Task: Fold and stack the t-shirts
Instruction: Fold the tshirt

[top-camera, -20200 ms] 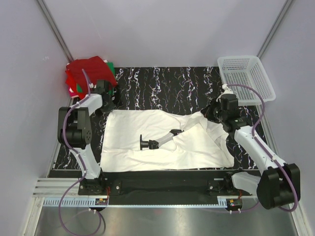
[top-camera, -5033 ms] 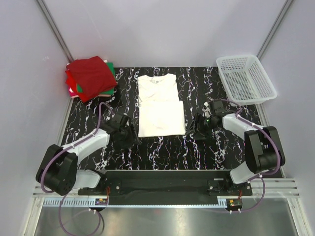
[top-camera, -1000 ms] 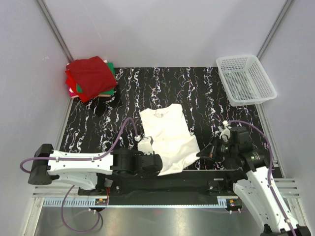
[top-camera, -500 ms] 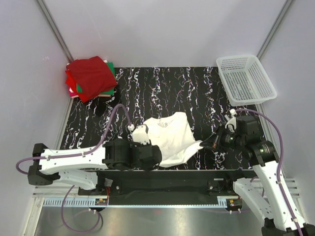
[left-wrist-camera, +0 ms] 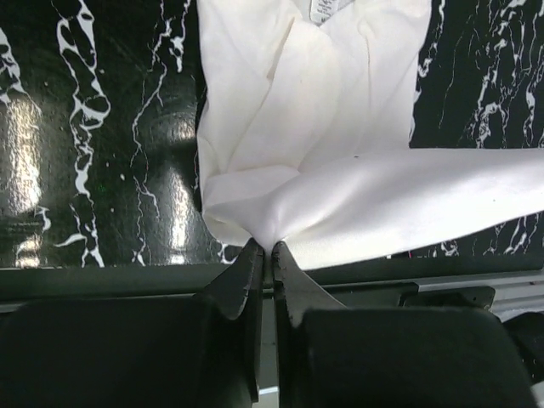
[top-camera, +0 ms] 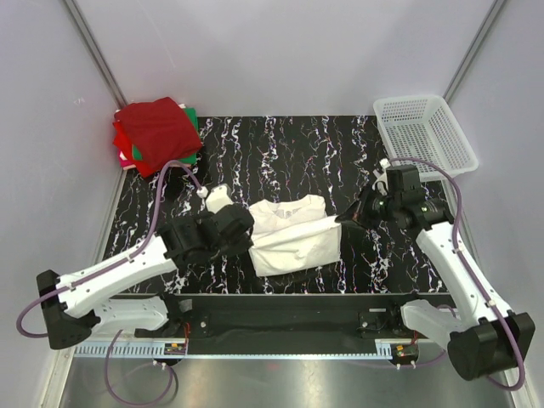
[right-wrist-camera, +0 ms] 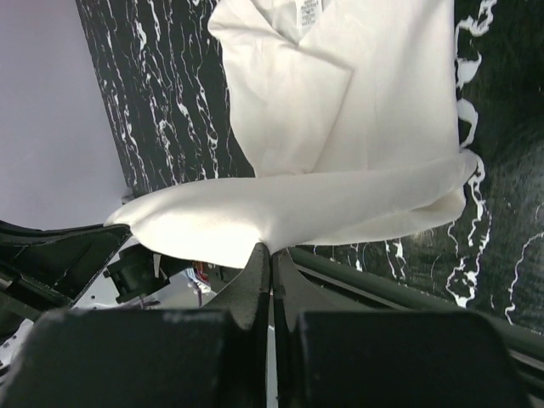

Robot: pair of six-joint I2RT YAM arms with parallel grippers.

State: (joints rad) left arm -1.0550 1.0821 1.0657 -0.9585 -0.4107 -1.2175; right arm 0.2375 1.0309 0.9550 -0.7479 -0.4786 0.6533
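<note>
The white t-shirt [top-camera: 293,234] lies partly folded at the table's middle, its near hem lifted and stretched over the rest. My left gripper [top-camera: 248,231] is shut on the hem's left corner; the left wrist view shows the cloth [left-wrist-camera: 340,161] pinched at my left gripper [left-wrist-camera: 265,246]. My right gripper [top-camera: 344,219] is shut on the hem's right corner; the right wrist view shows the shirt [right-wrist-camera: 340,110] held at my right gripper [right-wrist-camera: 270,248]. A stack of folded t-shirts, dark red on top [top-camera: 157,132] with bright red and green beneath, sits at the far left corner.
A white mesh basket [top-camera: 423,136] stands at the far right corner. The table is black marble-patterned [top-camera: 280,144], with grey walls on three sides. The rail [top-camera: 280,319] with the arm bases runs along the near edge.
Over the last second both grippers have lifted the shirt's near hem and carried it away from the bases, folding it over the collar half. The shirt was earlier spread, then folded narrow.
</note>
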